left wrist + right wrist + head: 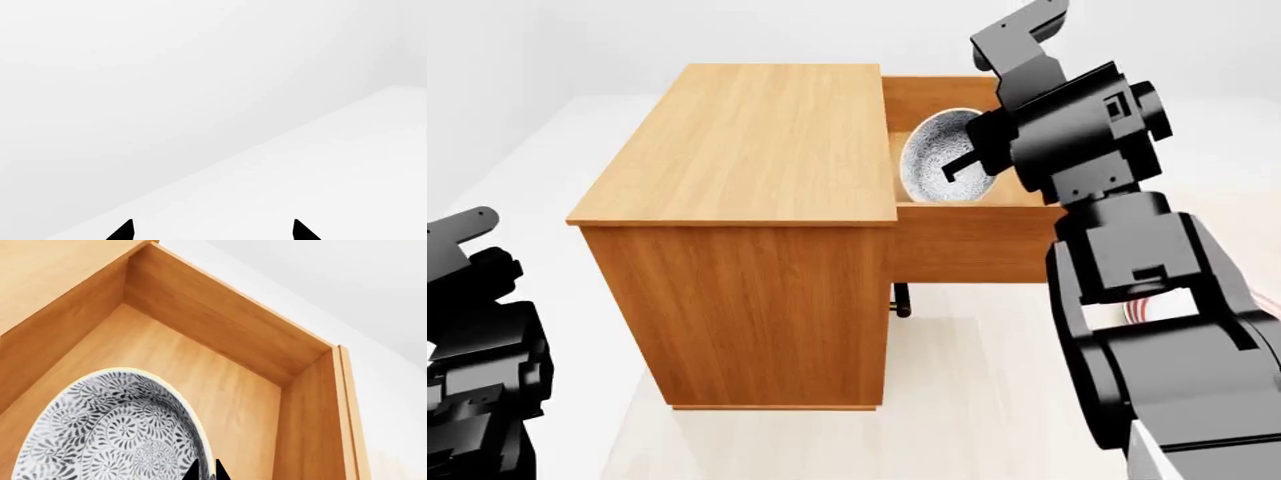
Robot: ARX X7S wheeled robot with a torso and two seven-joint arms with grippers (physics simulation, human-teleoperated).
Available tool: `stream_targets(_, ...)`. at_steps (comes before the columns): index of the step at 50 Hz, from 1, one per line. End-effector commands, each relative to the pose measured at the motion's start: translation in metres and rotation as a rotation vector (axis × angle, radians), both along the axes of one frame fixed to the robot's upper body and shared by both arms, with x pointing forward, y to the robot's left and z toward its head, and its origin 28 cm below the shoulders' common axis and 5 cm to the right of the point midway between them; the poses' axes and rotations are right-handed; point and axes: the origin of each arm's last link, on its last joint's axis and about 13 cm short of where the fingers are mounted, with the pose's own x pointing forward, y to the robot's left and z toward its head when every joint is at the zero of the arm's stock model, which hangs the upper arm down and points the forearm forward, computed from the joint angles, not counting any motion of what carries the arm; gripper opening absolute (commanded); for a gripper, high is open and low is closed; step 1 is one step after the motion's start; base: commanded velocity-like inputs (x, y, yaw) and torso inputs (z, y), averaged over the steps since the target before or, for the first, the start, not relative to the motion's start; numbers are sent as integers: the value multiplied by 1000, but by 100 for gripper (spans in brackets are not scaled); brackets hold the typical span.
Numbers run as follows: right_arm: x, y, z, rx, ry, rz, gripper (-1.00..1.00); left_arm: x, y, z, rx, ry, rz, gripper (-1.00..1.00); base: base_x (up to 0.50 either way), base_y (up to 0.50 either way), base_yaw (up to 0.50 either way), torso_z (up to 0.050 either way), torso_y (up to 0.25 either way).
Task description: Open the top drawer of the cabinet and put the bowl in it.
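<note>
White floor surrounds the cabinet (747, 230), whose top drawer (968, 225) stands open with the stiff, probably breakable bowl (941, 158) tilted inside, its thin rim pinched by the right gripper (206, 471).

We observe an orange-brown wood-grain cabinet (747, 170); inside its matching top drawer (968, 235), the bowl (941, 155) shows grey-blue scroll patterning on white; both arms (1134, 290) are black.
</note>
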Motion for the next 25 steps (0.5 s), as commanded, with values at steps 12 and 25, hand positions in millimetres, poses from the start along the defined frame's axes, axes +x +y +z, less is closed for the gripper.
stream_targets(12, 6, -4, -9, 13, 10, -32, 100, 1, -1, 1, 2, -3, -6, 100, 0, 0, 0, 0, 0)
stream_targets(25, 7, -4, -7, 5, -6, -41, 100, 1, -2, 0, 0, -1, -7, 100, 0, 0, 0, 0, 0)
